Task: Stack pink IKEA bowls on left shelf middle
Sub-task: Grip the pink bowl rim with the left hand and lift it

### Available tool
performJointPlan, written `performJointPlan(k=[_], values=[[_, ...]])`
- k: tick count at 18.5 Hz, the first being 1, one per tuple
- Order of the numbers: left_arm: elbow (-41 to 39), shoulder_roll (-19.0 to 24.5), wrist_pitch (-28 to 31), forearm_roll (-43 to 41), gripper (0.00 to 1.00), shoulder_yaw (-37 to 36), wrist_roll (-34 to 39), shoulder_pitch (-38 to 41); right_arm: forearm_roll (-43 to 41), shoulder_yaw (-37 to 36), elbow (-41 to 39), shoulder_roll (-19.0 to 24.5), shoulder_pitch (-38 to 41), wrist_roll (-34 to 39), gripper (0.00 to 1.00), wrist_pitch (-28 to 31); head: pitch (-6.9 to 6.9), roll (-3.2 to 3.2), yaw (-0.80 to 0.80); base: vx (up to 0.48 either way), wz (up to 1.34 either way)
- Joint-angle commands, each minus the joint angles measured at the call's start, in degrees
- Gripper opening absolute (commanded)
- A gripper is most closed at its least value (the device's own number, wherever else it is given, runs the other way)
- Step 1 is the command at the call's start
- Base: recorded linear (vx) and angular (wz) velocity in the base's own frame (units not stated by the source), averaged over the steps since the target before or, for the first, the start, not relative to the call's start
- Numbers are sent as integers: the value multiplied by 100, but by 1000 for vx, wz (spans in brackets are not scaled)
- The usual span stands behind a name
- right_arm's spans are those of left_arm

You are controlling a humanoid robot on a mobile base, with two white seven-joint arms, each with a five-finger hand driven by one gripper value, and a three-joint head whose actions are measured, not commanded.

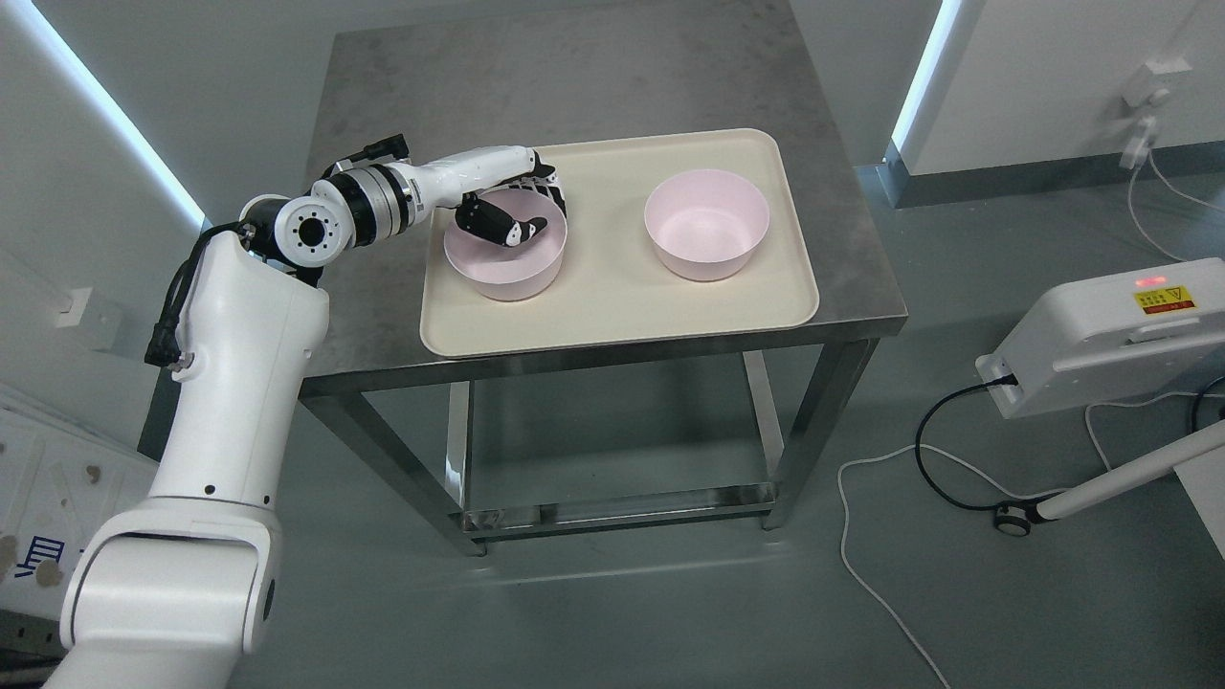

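Your left hand (507, 215) pinches the far rim of the left pink bowl (504, 263), thumb inside, fingers outside. The right pink bowl (706, 225) sits right of it on the beige tray (612, 316), apart, mid-frame on the desk (383, 124). You'd carry rightward.

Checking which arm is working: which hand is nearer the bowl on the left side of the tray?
Left. The left hand grips the rim of the left bowl, one finger inside it, the others outside. The right hand is not in view.
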Motion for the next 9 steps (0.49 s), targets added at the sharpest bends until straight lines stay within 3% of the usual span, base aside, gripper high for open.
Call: performJointPlan(k=[1, 9], values=[[28, -66, -84, -21, 0, 24, 77, -23, -9, -26, -100, -100, 0, -1, 100, 2, 0, 0, 0, 0, 0], [2, -312, -84, 67, 0, 938, -10, -32, -9, -26, -100, -100, 0, -1, 100, 2, 0, 0, 0, 0, 0]])
